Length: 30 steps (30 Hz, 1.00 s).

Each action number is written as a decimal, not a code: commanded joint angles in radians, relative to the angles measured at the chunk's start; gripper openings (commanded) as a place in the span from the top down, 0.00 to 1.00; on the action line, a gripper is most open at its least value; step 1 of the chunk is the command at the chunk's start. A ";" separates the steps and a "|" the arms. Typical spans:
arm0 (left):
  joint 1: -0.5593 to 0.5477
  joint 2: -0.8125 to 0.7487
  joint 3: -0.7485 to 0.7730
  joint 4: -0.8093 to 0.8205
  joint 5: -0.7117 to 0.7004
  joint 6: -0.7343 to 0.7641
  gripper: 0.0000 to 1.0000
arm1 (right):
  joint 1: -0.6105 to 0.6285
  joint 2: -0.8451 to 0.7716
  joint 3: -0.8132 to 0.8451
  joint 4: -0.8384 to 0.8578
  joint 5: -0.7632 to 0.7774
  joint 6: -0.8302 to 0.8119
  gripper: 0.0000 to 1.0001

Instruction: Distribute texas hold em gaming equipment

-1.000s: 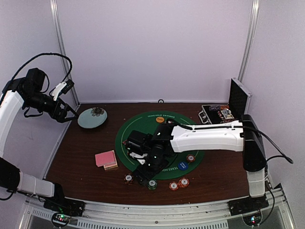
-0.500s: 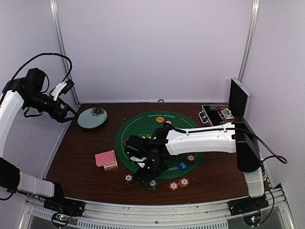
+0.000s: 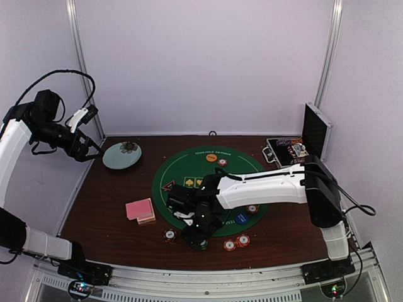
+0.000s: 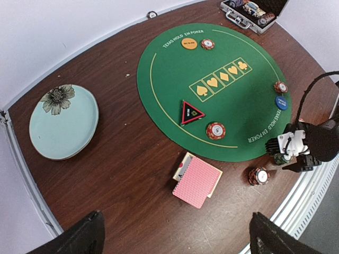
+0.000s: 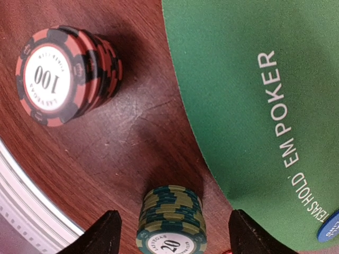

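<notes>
Right gripper (image 5: 172,234) is open. Its dark fingers (image 5: 108,233) flank a ridged green-and-cream chip stack (image 5: 170,219), with a gap on each side. The stack stands on glossy brown wood (image 5: 132,132), just off the round green felt mat (image 5: 238,79) at its 6 o'clock edge. A red-and-black striped stack (image 5: 66,74) sits nearby on the wood. Left gripper (image 4: 177,235) is wide open and holds nothing, raised over the table's 10 o'clock corner. The rectangular pink-backed cards (image 4: 197,181) lie at the mat's 9 o'clock, and the triangle marker (image 4: 191,111) lies flat on the felt. A smooth pale plate (image 4: 63,127) sits at 10 o'clock and a metal case (image 4: 254,10) at 2 o'clock.
</notes>
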 commanded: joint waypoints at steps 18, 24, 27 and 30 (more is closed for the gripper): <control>0.003 -0.015 0.022 0.026 -0.002 0.013 0.02 | -0.001 -0.020 -0.029 0.018 0.000 0.022 0.42; 0.003 -0.015 0.020 0.026 0.000 0.012 0.02 | -0.002 -0.026 -0.020 0.008 0.002 0.020 0.46; 0.003 -0.016 0.018 0.027 -0.003 0.014 0.02 | -0.001 -0.029 -0.016 0.002 0.007 0.022 0.46; 0.002 -0.016 0.018 0.027 -0.004 0.016 0.03 | -0.001 -0.034 -0.015 0.000 0.008 0.022 0.50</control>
